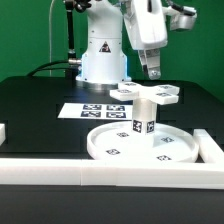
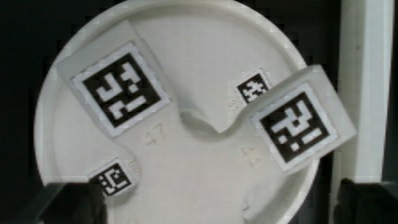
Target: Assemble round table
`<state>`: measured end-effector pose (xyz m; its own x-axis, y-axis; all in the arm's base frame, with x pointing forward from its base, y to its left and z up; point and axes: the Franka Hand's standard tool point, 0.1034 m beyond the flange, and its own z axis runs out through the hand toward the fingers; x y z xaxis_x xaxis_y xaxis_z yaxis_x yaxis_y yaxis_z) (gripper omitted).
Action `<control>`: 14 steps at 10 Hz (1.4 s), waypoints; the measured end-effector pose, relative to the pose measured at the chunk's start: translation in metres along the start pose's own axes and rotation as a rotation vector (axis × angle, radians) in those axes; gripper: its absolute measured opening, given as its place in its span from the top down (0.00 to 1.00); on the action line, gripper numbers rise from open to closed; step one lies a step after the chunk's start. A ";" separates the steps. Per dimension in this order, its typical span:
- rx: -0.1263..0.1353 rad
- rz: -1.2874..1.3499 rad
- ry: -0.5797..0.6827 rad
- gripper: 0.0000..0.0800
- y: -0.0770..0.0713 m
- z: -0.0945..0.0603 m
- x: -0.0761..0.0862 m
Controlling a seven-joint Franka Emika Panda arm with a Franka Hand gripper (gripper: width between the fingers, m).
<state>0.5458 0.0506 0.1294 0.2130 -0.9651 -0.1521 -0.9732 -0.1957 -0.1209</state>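
We hover our gripper [image 1: 153,72] above the cross piece [image 1: 148,95], which sits on top of the short leg [image 1: 142,118]; that leg stands upright in the middle of the round disc [image 1: 178,152] at the table's front. The disc lies flat as a steady base for the stack. Behind it lies the marker board [image 1: 78,110]. In the wrist view we look straight down on cross piece [image 2: 294,118] and disc [image 2: 196,40]. The jaws are apart. Probably we're checking the cross's seating.
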 end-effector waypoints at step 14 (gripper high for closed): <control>-0.089 -1.446 -0.059 0.19 0.000 0.003 -0.001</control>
<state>0.5464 0.0518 0.1261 0.9959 0.0900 0.0083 0.0903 -0.9859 -0.1407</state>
